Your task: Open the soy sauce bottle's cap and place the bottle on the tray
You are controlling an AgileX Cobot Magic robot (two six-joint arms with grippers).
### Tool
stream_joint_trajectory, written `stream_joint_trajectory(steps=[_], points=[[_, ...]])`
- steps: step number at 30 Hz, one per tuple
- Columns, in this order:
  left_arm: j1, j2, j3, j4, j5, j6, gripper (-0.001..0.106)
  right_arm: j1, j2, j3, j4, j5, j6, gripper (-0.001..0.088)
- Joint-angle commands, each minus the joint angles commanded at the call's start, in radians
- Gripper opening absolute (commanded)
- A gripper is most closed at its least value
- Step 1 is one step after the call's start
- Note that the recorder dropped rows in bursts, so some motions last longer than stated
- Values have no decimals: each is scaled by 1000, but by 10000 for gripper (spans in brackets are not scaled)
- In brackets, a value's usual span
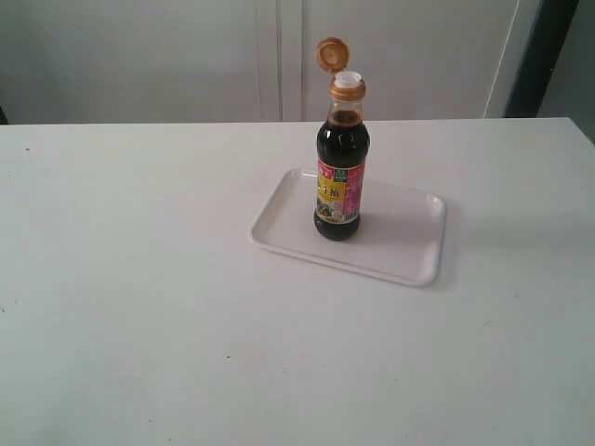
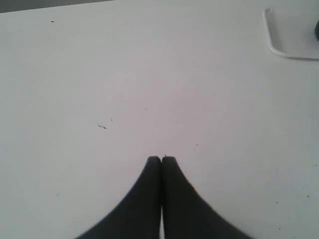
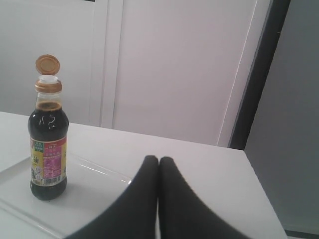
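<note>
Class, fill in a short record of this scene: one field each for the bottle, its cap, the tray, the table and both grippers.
soy sauce bottle: upright on the tray, dark liquid up to the neck
cap: flipped open, hinged back, white spout exposed
tray: white, flat on the table, holds only the bottle
table: white
left gripper: shut, empty, over bare table, away from the tray
right gripper: shut, empty, clear of the bottle

Bright, even light; soft, faint shadows.

One bottle (image 1: 341,172), one tray (image 1: 400,251), two tools (image 2: 161,159)
</note>
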Motion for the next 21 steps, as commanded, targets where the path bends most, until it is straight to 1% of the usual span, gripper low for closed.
stream_joint_trajectory(steps=[4, 10, 21], points=[[0, 0, 35, -11, -16, 0, 0, 0, 0, 0, 0, 0, 0, 0], [0, 0, 35, -30, -40, 0, 0, 0, 0, 0, 0, 0, 0, 0], [0, 0, 35, -30, -40, 0, 0, 0, 0, 0, 0, 0, 0, 0]])
